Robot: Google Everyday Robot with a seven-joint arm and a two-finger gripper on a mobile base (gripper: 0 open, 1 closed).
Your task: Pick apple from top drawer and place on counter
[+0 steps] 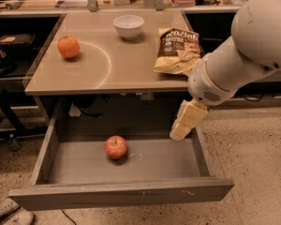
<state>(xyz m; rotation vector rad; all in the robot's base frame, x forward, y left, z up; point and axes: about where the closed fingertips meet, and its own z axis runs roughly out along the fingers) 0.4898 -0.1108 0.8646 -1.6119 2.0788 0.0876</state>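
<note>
The red apple [115, 147] with yellowish patches lies on the floor of the open grey top drawer [122, 193], a little left of its middle. The tan counter [107, 62] with a pale arc is above it. My gripper [180, 129] hangs from the white arm over the drawer's right end, to the right of the apple and clearly apart from it. It holds nothing that I can see.
On the counter are an orange fruit [68, 46] at the left, a white bowl [128, 26] at the back, and a chip bag [176, 50] at the right edge. Shelves with clutter stand behind. Speckled floor lies to the right.
</note>
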